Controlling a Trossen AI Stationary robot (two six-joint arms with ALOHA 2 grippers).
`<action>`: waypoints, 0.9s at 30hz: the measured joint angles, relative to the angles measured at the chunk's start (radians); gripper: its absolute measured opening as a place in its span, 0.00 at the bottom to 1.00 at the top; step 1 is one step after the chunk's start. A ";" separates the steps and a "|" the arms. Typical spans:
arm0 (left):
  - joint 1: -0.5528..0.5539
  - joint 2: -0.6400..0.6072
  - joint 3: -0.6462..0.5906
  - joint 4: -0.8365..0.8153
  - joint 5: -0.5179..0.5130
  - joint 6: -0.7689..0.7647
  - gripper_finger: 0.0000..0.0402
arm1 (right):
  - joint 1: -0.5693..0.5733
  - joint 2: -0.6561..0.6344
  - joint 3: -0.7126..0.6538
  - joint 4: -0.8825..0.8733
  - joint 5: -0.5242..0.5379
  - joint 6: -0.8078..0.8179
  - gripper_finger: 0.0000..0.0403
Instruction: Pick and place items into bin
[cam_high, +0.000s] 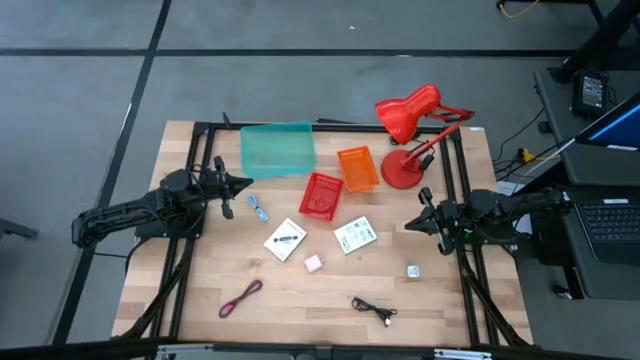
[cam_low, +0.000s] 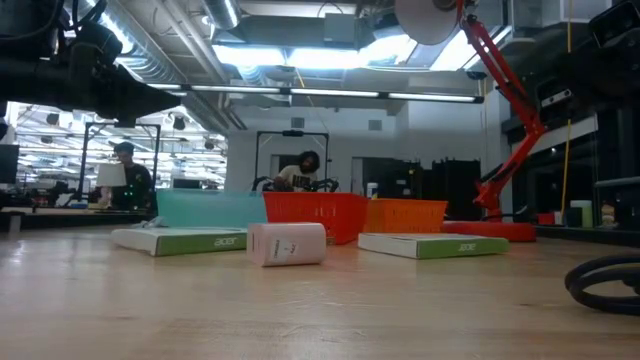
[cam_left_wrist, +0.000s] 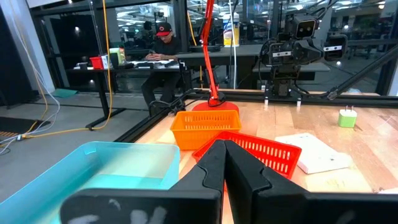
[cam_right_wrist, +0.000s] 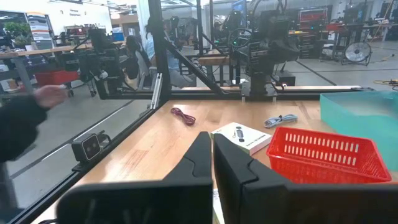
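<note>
Two grippers idle, both pinched closed, empty. Left gripper (cam_high: 243, 184) hovers at table's left side beside teal bin (cam_high: 277, 149); right gripper (cam_high: 412, 224) at right side near red desk lamp (cam_high: 408, 128). Red basket (cam_high: 321, 195) and orange basket (cam_high: 358, 168) sit mid-table. Items loose on wooden table (cam_high: 180, 300): two white packets (cam_high: 286, 239) (cam_high: 355, 235), pink cube (cam_high: 313, 263), tiny pale cube (cam_high: 413, 270), blue-grey cable (cam_high: 258, 207), maroon cable (cam_high: 240, 297), black cable (cam_high: 375, 309). Nothing in bins. Person seated beyond table in left wrist view.

Two white packets (cam_high: 286, 240) (cam_high: 354, 235) lay mid-counter, a pink cube (cam_high: 313, 263) just beside them; maroon (cam_high: 240, 297) and black (cam_high: 374, 309) cables lay near the front edge.
</note>
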 joint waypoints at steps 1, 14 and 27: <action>0.000 0.000 0.000 0.000 0.000 0.000 0.01 | 0.000 0.000 0.000 0.000 0.000 0.000 0.00; 0.000 0.000 0.000 0.000 0.000 0.000 0.01 | 0.000 0.000 0.000 0.000 0.000 0.000 0.00; 0.000 0.000 0.000 0.000 0.000 0.001 0.01 | 0.000 0.000 0.000 0.003 0.040 0.002 0.00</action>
